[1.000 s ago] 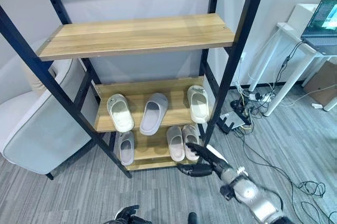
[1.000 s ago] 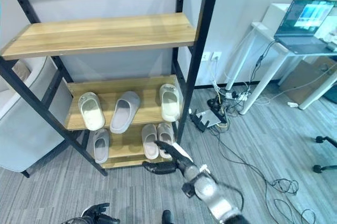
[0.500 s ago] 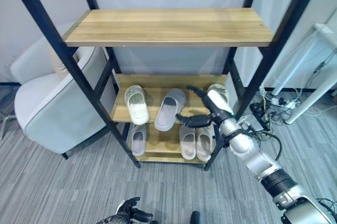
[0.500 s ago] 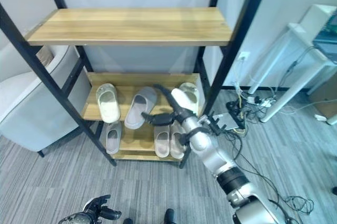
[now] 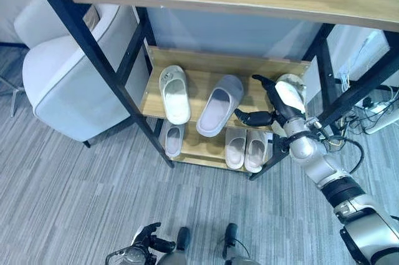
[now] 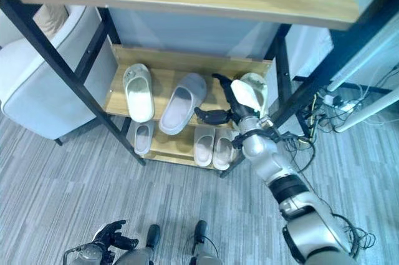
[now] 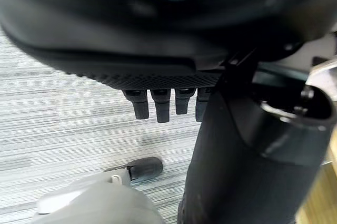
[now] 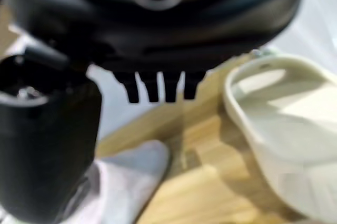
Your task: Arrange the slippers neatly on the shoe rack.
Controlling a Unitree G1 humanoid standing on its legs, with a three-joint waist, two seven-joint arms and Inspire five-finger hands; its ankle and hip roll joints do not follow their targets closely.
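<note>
- Left eye view: right hand [image 5: 275,106] open, fingers spread, over the middle shelf [image 5: 193,78] near its right end.
- Cream slipper [image 5: 290,88] just beside it; grey slipper [image 5: 218,105] apart.
- Left hand [image 7: 163,105]: fingers straight.

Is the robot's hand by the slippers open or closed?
Open. The right hand has straight fingers spread above the middle shelf, between the grey slipper and the cream slipper, holding nothing.

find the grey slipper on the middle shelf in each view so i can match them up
Left eye view: grey slipper lies mid-shelf, angled, between two cream slippers.
Right eye view: same slipper, just left of the right hand.
Right wrist view: its pale toe shows past the thumb.
Left wrist view: floor, no slipper.
Shared landmark: the cream slipper by the right hand, large in the right wrist view.
</note>
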